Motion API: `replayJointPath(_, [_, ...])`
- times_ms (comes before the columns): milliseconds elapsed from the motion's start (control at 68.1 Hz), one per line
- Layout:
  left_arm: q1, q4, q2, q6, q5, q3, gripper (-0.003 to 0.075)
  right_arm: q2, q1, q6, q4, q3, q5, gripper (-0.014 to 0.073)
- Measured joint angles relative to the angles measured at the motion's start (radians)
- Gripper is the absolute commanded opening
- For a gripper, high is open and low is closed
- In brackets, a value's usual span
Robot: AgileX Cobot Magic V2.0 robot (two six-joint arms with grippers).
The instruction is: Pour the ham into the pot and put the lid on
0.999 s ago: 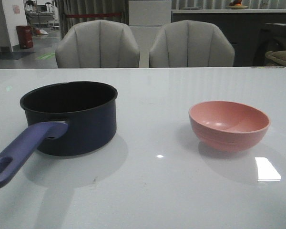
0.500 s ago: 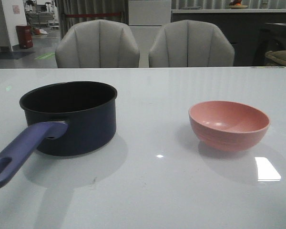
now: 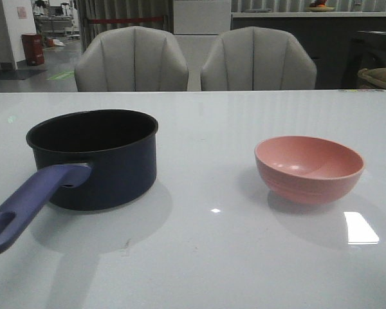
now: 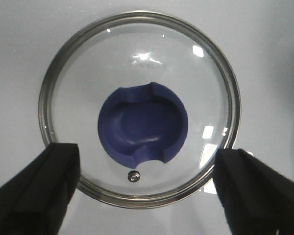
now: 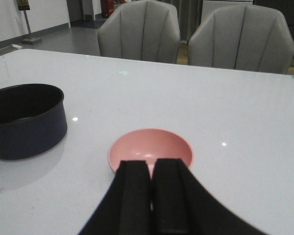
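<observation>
On the desk (image 3: 206, 257) stood the pot (image 3: 93, 158), uncovered and upright, its handle (image 3: 29, 203) pointing toward the robot's left, an easy reach for that arm and a wide mouth ready for pouring. Well to the right of the pot sat the bowl (image 3: 309, 168), open side up; no ham showed inside it from any view, though the near inner wall was hidden, so I cannot say whether it was loaded. Left of the pot, almost wholly outside the front view, the lid (image 4: 139, 115) lay flat, knob (image 4: 143, 125) up, directly under the left hand (image 4: 147, 188), whose fingers (image 4: 36, 191) were spread wide to either side of the rim, apparently placed for a later pick. Nearer the robot than the bowl, the right hand (image 5: 152, 191) hung with its fingers nearly together, holding nothing. The desk was glossy white, mirroring ceiling lights. Beyond the pot two grey chairs (image 3: 132, 59) faced the desk in a dim room.
</observation>
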Motion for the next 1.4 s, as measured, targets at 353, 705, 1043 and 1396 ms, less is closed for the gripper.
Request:
replayJointPath(353, [0.0, 0.016, 0.105, 0.006, 0.031, -0.048, 0.0621, 0.0, 0.0, 0.0, 0.0, 0.0, 0.0, 0.0146])
replayJointPath(705, [0.0, 0.016, 0.161, 0.006, -0.001, -0.052, 0.0615, 0.0, 0.0, 0.0, 0.0, 0.0, 0.0, 0.0146])
replayJointPath(1043, [0.0, 0.016, 0.208, 0.006, -0.014, -0.074, 0.0501, 0.0, 0.0, 0.0, 0.0, 0.0, 0.0, 0.0146])
replayJointPath(1396, [0.0, 0.014, 0.208, 0.006, -0.015, -0.085, 0.0351, 0.0, 0.0, 0.0, 0.0, 0.0, 0.0, 0.0146])
